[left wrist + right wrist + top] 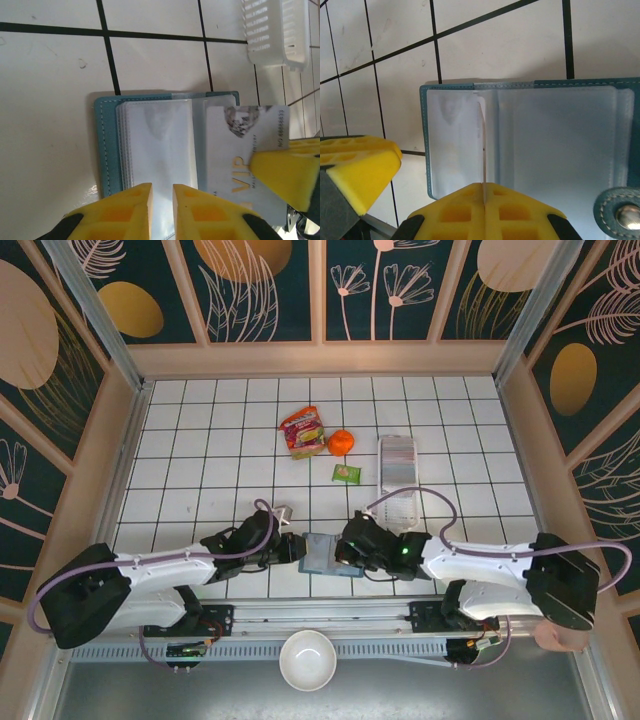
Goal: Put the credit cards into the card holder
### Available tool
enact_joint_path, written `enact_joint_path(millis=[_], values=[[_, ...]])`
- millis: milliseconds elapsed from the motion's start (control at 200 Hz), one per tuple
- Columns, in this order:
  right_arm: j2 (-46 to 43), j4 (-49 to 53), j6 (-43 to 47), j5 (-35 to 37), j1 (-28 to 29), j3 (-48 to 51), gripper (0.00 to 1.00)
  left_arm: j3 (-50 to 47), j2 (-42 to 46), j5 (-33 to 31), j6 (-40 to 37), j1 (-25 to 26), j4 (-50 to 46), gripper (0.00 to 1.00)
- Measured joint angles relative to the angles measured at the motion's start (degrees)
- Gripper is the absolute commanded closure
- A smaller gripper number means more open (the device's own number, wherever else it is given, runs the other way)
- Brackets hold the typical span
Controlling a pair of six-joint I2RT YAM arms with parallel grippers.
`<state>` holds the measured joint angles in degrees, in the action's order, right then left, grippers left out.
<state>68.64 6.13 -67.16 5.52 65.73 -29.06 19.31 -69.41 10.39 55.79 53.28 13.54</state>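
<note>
One VIP card (235,160) pinched by R gripper (484,192) over open card holder (321,554), long axis front-back; L gripper (162,192) grip unclear.

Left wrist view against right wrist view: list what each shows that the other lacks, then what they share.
Left wrist: the printed face of the silver VIP credit card and a white slotted plastic tray. Right wrist: that card edge-on, pinched in the right gripper, and a metal snap on a teal tab. Shared: the open teal folding card holder with clear sleeves, lying on the white tiled table.
</note>
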Motion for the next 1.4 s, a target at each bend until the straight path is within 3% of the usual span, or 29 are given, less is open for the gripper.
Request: enact_joint_path(millis=[796, 1396], values=[[3.1, -4.8, -2.2, 1.6, 0.8, 1.6, 1.0, -1.2, -5.9, 2.6, 0.0, 0.0, 3.1, 1.0], [0.8, -8.1, -5.1, 3.2, 2.0, 3.5, 1.0, -2.5, -6.4, 2.6, 0.0, 0.0, 5.8, 1.0]])
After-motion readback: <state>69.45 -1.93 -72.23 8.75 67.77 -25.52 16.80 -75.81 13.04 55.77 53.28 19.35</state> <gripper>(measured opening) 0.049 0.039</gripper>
